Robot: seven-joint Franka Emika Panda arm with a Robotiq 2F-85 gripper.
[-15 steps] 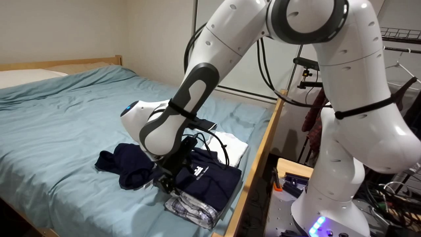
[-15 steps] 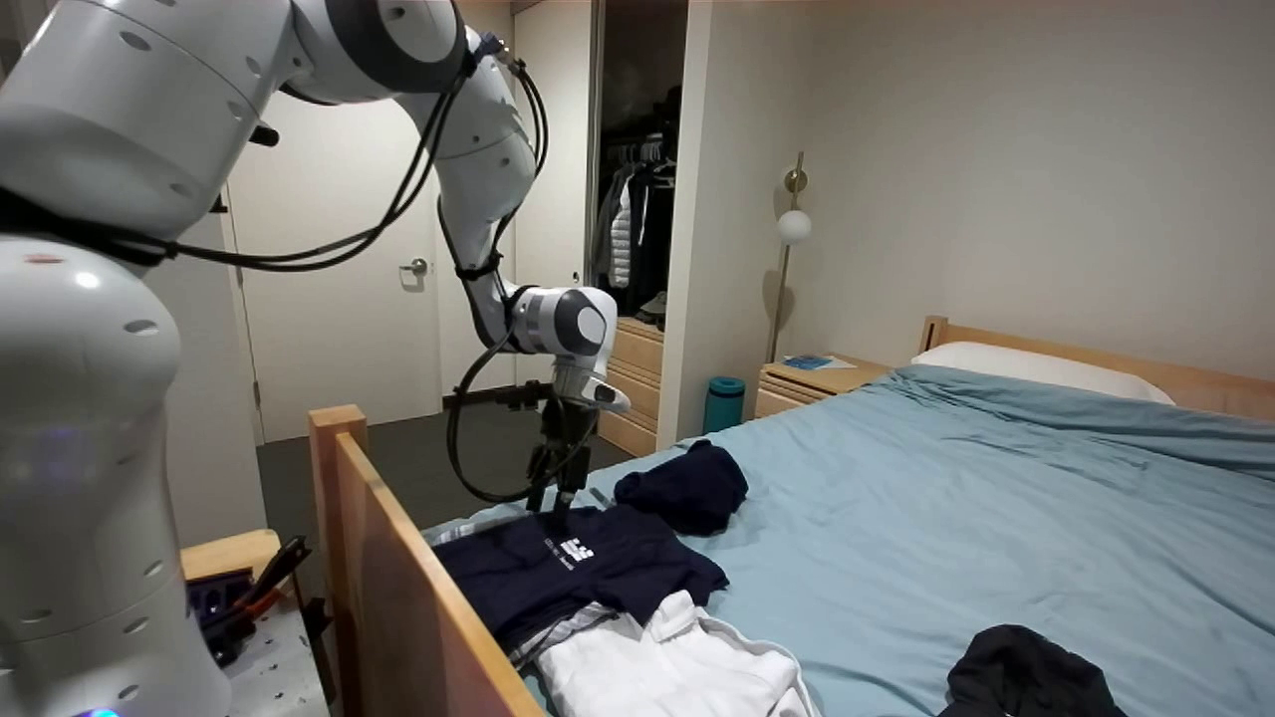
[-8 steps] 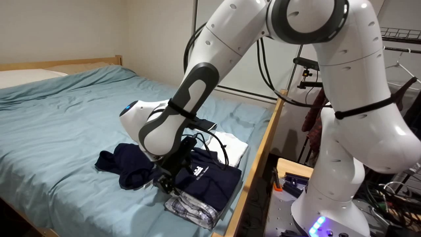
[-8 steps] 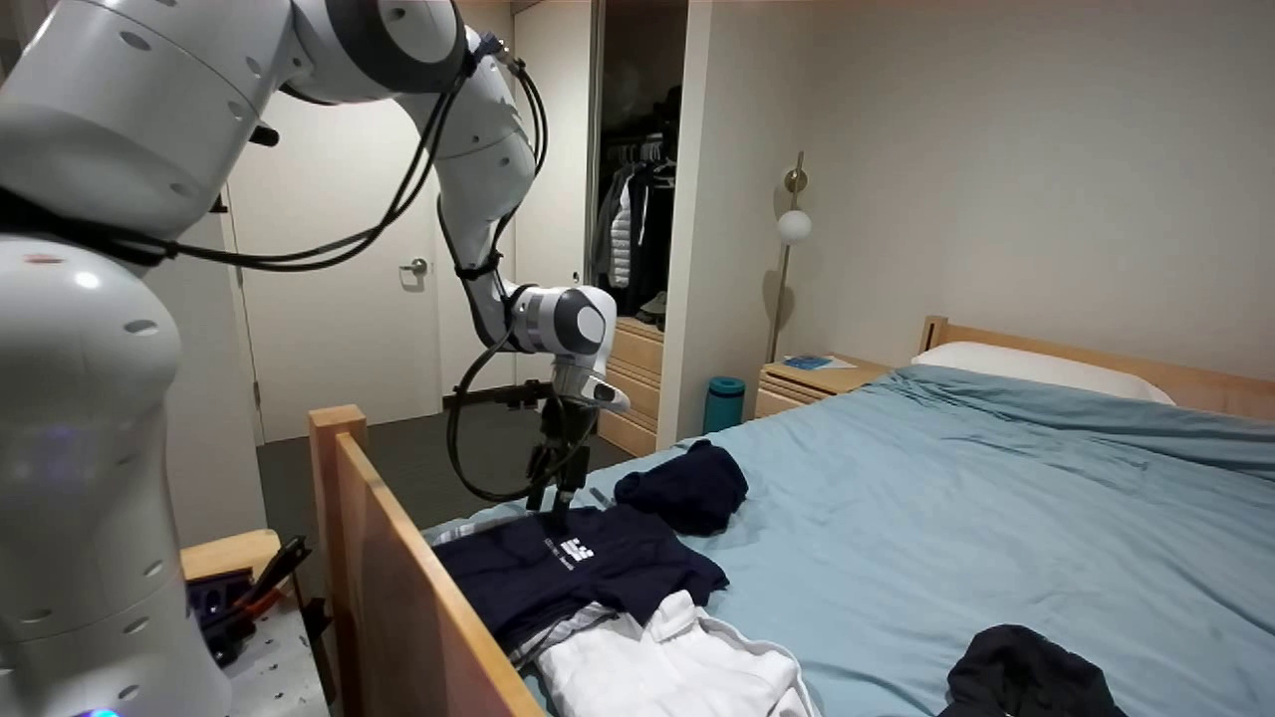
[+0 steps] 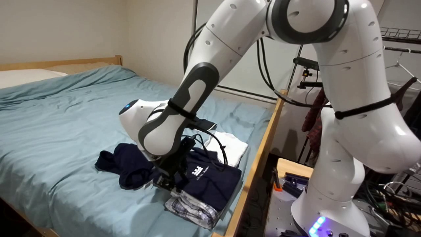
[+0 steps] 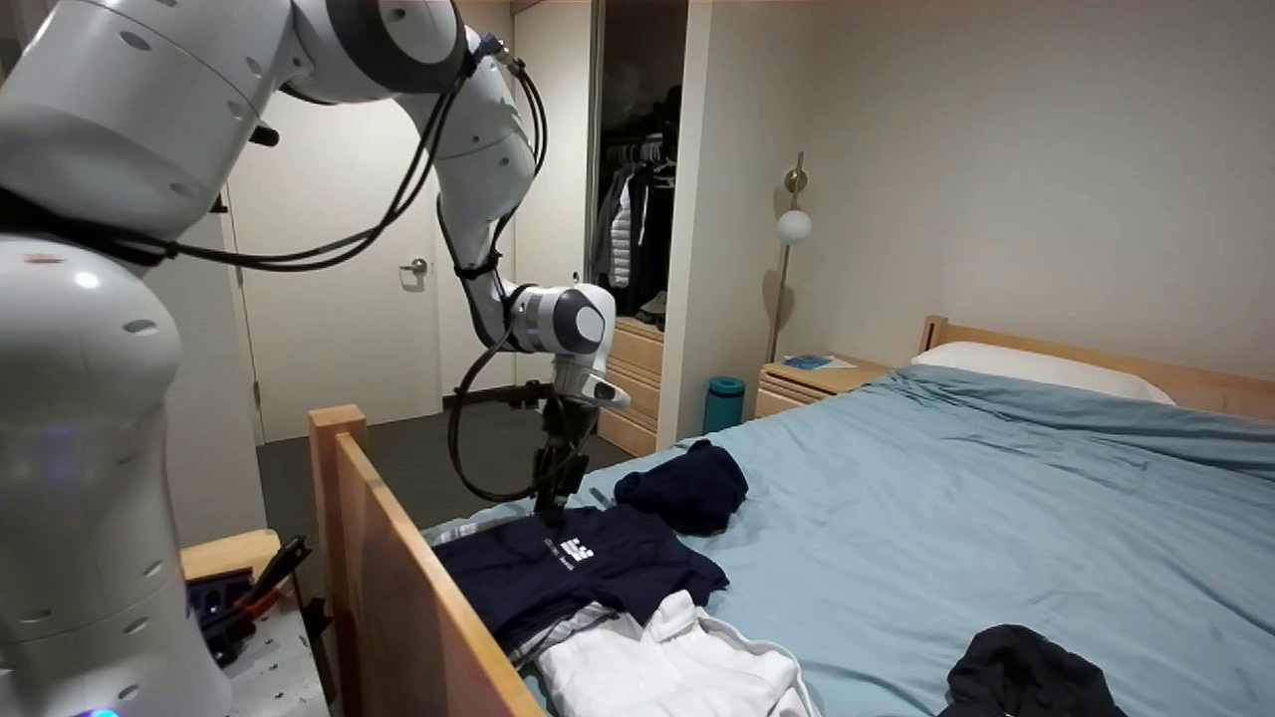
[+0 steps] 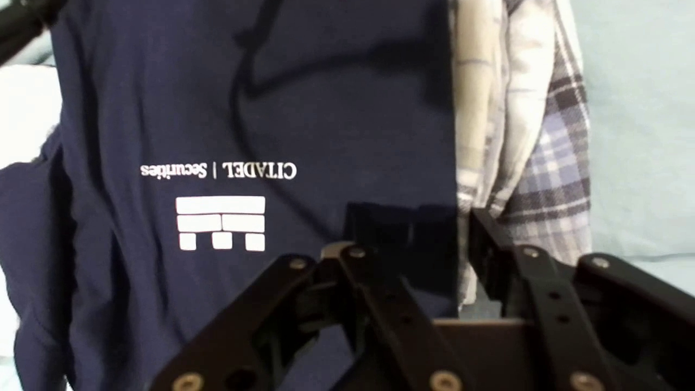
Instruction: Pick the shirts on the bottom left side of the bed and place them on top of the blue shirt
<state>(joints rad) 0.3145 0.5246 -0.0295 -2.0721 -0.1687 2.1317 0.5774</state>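
Likely soft, limp, light

A printed navy shirt (image 7: 320, 125) lies on a plaid shirt (image 5: 194, 209) near the footboard (image 6: 388, 588). Pinching both at the edge seems best; the claw (image 6: 550, 509) stands there partly closed; whether it grips, I cannot tell.

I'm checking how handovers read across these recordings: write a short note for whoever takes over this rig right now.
Gripper: at the edge of the logo shirt, jaws partly apart; whether they pinch cloth, I can't tell.
Things: logo shirt lies on the plaid shirt; crumpled navy bundle nearby; white shirt beside them.
Done: gripper is at the shirts; none looks lifted.
Left: grip, lift and place; probably both shirts onto the navy bundle, but confirm, since the logo shirt is navy too.
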